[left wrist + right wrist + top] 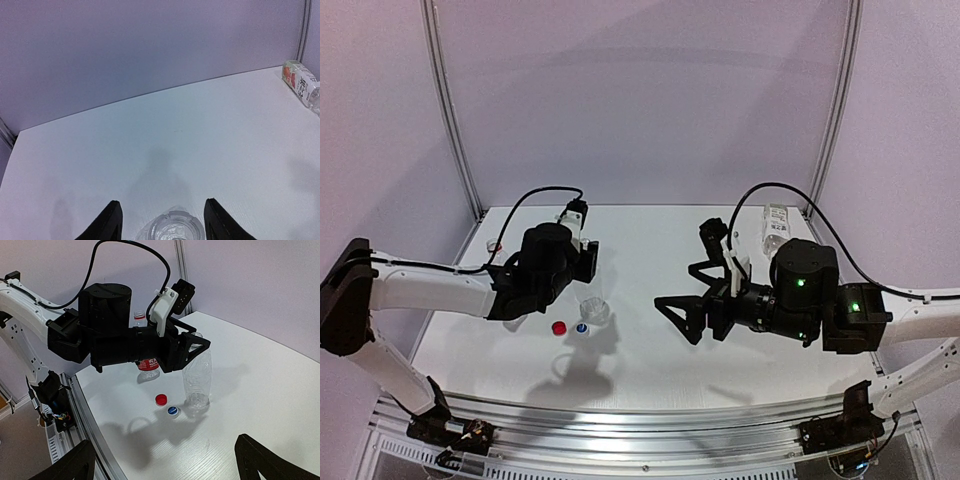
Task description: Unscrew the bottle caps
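left claw point(161, 201): fingers apart, one on each side of the slim bottle point(196, 375); pad contact hidden below the frame edge, so impossible to tell whether clamped or merely straddling.
slim bottle: upright on the counter point(650, 350), open mouth deep between the left fingers; probably steadied there so the other arm can twist.
right claw point(164, 442): spread wide, empty, facing the slim bottle from well apart.
red cap point(161, 399), blue cap point(173, 411): off their bottles, loose on the counter just beneath the left claw, at the slim bottle's foot, side by side.
small bottle point(148, 365): upright behind the left claw, largely masked by it; neck bare.
large bottle point(301, 84): lying down, far ahead and to the right of the left claw, beyond the right claw; cap end cut off in the left wrist view, too small to read from above; likely the one left to open.
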Robot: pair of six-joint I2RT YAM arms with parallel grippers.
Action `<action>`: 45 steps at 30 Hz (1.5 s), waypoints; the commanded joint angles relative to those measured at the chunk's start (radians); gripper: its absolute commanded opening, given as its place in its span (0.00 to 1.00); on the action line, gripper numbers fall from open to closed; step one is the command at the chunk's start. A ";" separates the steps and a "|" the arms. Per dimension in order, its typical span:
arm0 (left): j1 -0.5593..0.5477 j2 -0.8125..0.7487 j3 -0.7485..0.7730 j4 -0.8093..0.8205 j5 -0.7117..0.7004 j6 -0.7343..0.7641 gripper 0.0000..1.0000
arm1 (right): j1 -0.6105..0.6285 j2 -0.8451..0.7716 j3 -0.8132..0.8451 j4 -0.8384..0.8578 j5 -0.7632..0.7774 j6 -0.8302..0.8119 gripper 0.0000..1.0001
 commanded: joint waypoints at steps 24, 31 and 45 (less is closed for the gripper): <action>-0.100 -0.425 -0.002 -0.489 -0.018 -0.129 0.99 | -0.001 0.025 -0.005 0.003 0.090 0.029 0.99; -0.154 -0.611 0.002 -0.718 -0.010 -0.255 0.99 | -0.004 0.114 0.042 -0.041 0.200 0.075 0.99; -0.191 -0.871 -0.027 -0.926 0.090 -0.325 0.99 | -0.304 0.082 0.068 -0.294 0.143 0.300 0.99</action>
